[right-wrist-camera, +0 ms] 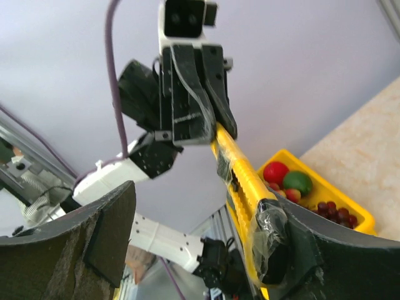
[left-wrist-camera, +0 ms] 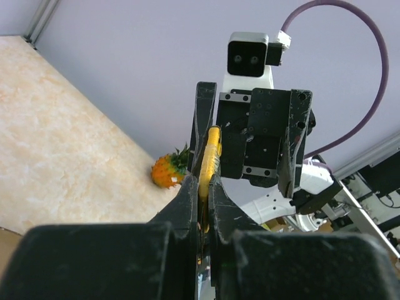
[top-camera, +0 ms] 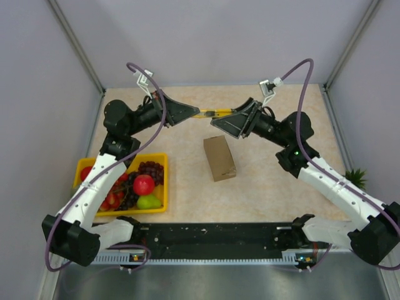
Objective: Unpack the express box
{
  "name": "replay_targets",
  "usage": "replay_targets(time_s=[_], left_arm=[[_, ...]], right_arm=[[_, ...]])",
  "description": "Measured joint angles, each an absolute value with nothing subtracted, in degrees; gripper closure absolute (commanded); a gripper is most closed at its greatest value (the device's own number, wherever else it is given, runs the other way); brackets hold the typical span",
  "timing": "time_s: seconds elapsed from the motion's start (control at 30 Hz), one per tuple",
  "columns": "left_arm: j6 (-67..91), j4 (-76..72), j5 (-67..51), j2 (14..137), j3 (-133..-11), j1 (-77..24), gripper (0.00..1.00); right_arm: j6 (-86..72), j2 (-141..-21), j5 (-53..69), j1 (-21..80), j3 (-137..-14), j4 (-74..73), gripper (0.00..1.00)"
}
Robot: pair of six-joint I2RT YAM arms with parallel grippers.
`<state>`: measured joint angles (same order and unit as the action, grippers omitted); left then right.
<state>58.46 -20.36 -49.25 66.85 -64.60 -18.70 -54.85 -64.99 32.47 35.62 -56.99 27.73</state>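
1. I see the left gripper (top-camera: 195, 113) at upper centre of the overhead frame. Its jaws are clamped together on one end of a slim yellow plastic utility knife (top-camera: 209, 114), which is held level in the air.
2. The right gripper (top-camera: 226, 116) faces the left one from the right, and its jaws stand wide apart. In my right wrist view the knife's dark-wrapped far end lies against one finger (right-wrist-camera: 294, 247). The other finger is well clear of it.
3. The small flat brown cardboard express box (top-camera: 219, 158) rests on the beige marbled desk (top-camera: 269, 187) at frame centre, just below the knife. It is apart from both grippers, and its top face looks shut from overhead.
4. A yellow plastic fruit tray (top-camera: 164, 181) sits at lower left, holding grapes, a red apple and a green pear.
5. A small orange toy pineapple (left-wrist-camera: 169, 170) lies near the right side wall in the left wrist view.
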Motion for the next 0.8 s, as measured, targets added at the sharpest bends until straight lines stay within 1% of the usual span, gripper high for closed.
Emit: replay_targets(time_s=[0.07,0.1,0.2,0.37,0.4,0.5,0.7,0.8], left_arm=[[59.9,-22.7,-47.0,66.0,-62.7,-19.6,1.0],[60.6,-24.2,-46.1,65.7,-61.7,-19.9,1.0],[62.5,-28.6,-43.6,64.6,-58.9,-20.7,1.0],[64.5,-32.7,-41.4,64.5,-56.7,-21.4,1.0],[64.6,-33.2,-41.1,64.5,-56.7,-21.5,1.0],[64.8,-34.4,-41.0,64.5,-56.7,-21.8,1.0],[64.7,-34.8,-41.0,64.4,-56.7,-21.8,1.0],[64.2,-34.7,-41.1,64.4,-56.7,-21.8,1.0]], right_arm=[[-55.8,-65.1,31.2,35.6,-57.1,30.0,0.38],[-56.1,-65.3,31.0,35.7,-57.1,30.7,0.44],[-57.3,-67.1,30.5,35.8,-58.2,32.0,0.51],[-59.1,-69.4,30.5,36.0,-58.8,33.4,0.58],[-59.2,-69.7,30.5,36.0,-59.0,33.5,0.62],[-59.6,-70.0,30.5,36.0,-59.6,33.3,0.69],[-59.6,-70.0,30.5,36.0,-60.1,32.8,0.7],[-59.6,-70.0,30.5,36.0,-60.1,32.4,0.68]])
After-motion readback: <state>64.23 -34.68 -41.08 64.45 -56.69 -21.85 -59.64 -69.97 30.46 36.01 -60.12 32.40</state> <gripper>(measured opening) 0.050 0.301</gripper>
